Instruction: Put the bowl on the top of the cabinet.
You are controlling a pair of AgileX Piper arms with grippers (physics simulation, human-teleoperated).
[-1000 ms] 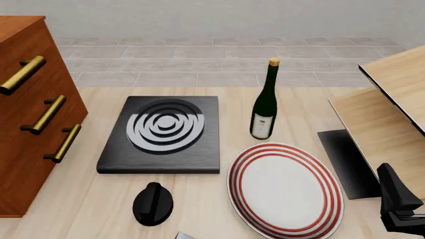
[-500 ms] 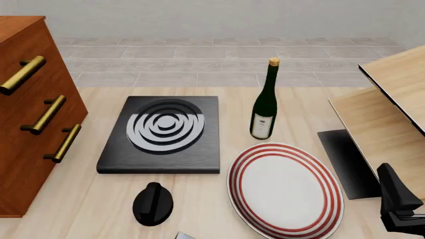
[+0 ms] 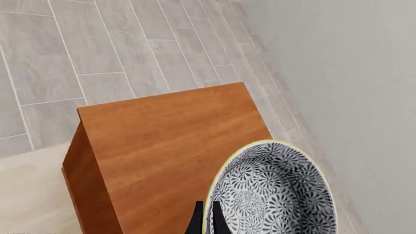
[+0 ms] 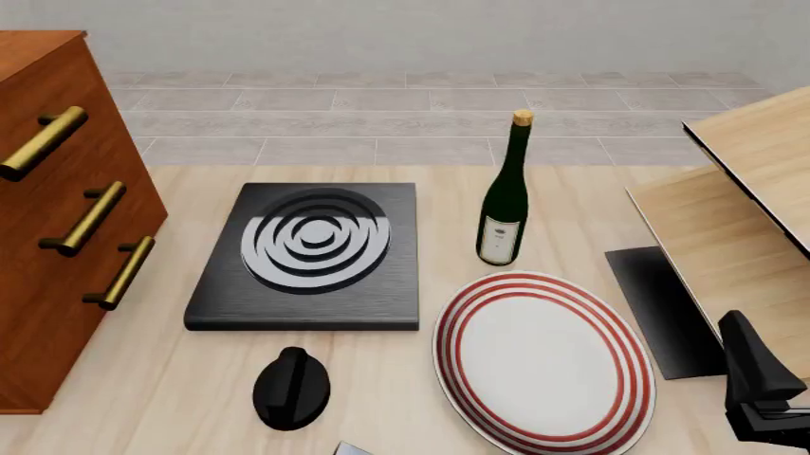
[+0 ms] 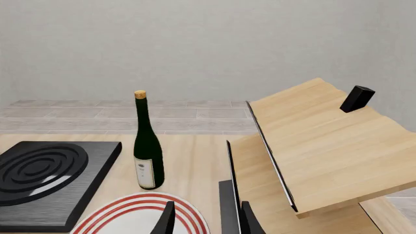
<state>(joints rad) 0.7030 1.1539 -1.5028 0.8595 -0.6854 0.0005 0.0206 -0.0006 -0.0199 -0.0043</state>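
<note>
Nothing has shifted in the front view since the earlier frames. From the left: one cabinet (image 4: 57, 218) with three brass handles (image 4: 83, 219), one black stove plate (image 4: 307, 256), one black knob (image 4: 291, 387), one bottle (image 4: 504, 194), one red-ringed plate (image 4: 544, 360), one pale wood shelf (image 4: 741, 204). The left gripper (image 3: 206, 220) pinches the rim of the single bowl (image 3: 273, 190), held above the cabinet top. The right gripper (image 5: 204, 220) stands spread, holding nothing.

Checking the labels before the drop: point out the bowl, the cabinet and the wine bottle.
bowl (image 3: 273, 195), left wrist view, on its patterned inside.
cabinet (image 3: 175, 131), left wrist view, on its flat wooden top.
wine bottle (image 4: 504, 204), front view, on the dark green body above the label.
</note>
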